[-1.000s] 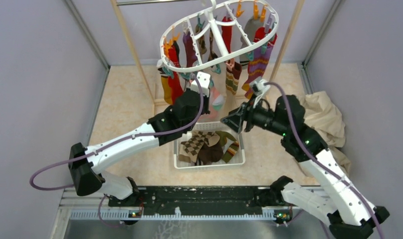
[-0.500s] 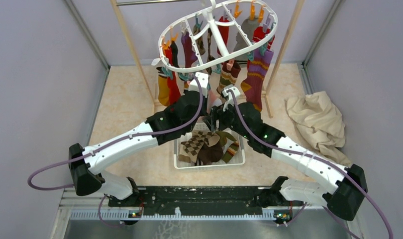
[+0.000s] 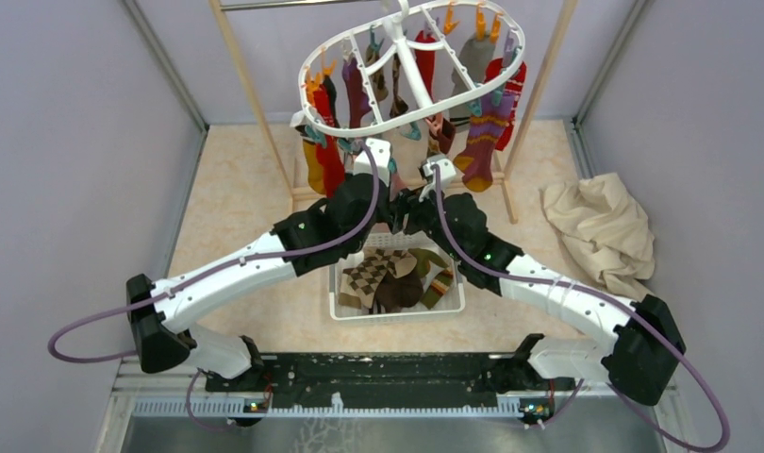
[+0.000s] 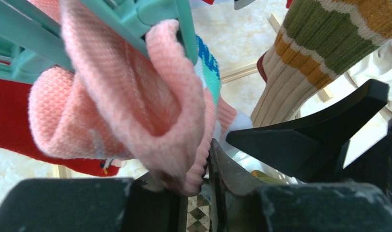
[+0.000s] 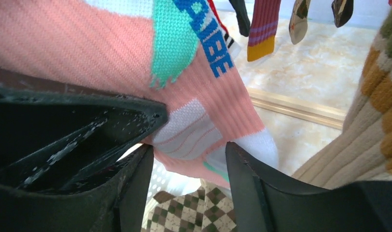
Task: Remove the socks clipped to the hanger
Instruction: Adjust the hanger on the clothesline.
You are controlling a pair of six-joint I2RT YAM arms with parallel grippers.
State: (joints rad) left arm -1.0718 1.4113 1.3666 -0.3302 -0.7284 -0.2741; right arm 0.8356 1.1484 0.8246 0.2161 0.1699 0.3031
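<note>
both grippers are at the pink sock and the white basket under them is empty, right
Not empty: the top external view shows the white basket holding several socks. The left gripper and right gripper are indeed at the pink sock.

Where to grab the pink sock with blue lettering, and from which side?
Grip the flat foot section just above the white toe, coming in nearly level from the side. The pink sock hangs by its bunched cuff from a teal clip, so the lower part is a loose flat sheet that fingers can straddle. The right claw sits open around it there; a downward pull would likely free it.
</note>
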